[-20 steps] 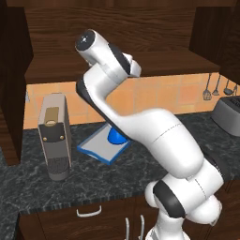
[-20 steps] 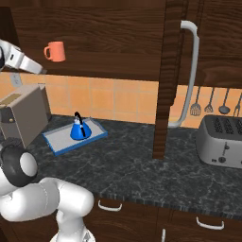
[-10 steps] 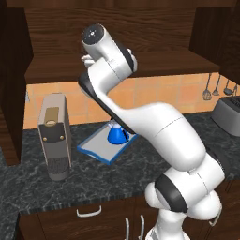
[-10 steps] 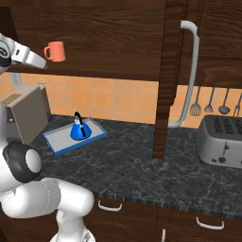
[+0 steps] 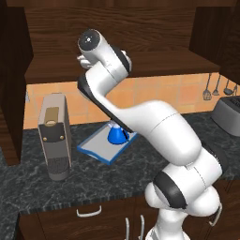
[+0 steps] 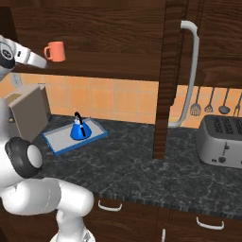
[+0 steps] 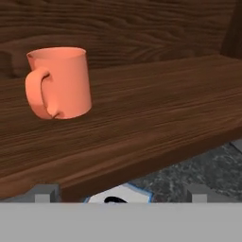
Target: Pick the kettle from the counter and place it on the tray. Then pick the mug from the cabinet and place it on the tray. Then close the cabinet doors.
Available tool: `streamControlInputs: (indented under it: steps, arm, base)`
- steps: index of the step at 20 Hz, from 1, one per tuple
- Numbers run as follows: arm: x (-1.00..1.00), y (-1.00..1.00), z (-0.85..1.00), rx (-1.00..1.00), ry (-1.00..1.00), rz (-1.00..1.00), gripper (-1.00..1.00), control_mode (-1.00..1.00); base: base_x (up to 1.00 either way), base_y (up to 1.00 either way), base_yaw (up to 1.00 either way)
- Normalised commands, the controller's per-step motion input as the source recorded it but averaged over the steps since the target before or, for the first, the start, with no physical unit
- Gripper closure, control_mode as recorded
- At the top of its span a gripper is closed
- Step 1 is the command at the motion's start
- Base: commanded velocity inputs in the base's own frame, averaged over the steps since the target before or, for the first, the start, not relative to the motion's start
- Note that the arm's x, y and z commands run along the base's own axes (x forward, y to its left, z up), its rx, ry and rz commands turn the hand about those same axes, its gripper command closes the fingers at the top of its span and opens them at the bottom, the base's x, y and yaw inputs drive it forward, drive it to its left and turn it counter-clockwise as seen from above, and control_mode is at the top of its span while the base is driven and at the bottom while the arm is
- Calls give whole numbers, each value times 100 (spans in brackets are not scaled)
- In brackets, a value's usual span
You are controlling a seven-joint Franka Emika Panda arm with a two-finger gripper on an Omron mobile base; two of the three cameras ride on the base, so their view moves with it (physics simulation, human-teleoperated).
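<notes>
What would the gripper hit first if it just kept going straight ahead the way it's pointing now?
Probably not the mug, which stands left of the line. The open gripper points at the cabinet shelf, so it would likely reach the wooden shelf board first. Depth is hard to judge.

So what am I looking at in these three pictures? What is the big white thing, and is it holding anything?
The big white thing is a robot arm in a computer-rendered kitchen. Two pictures come from cameras on its base, behind it to the left and right. The third comes from a camera on its hand, looking along the gripper, whose two small grey fingertips stand wide apart and hold nothing.

On the dark marbled stone counter lies a flat grey tray with a blue rim, and a small bright-blue cone-shaped kettle already stands on it. Beside the tray stands a tall beige box-shaped appliance, and further right a silver toaster.

Up on the wooden shelf of the open dark-brown wall cabinet stands a plain orange mug, upright; the hand faces it.
</notes>
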Motion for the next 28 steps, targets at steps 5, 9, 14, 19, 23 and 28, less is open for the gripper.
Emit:
streamControlInputs:
  steps: [5, 9, 14, 19, 23, 28]
  arm:
    - [31, 28, 15, 0, 3, -5, -100, -100]
    - [23, 17, 17, 0, 2, -8, -100, -100]
    - [15, 0, 11, 0, 1, -9, -100, -100]
    - [21, 2, 0, 0, 2, -6, -100, -100]
    - [29, 8, 0, 0, 0, -4, -100, -100]
    - [25, 13, 0, 0, 6, -2, -100, -100]
  base:
    - [0, 0, 0]
    - [0, 0, 0]
    - [0, 0, 0]
    - [0, 0, 0]
    - [0, 0, 0]
    - [0, 0, 0]
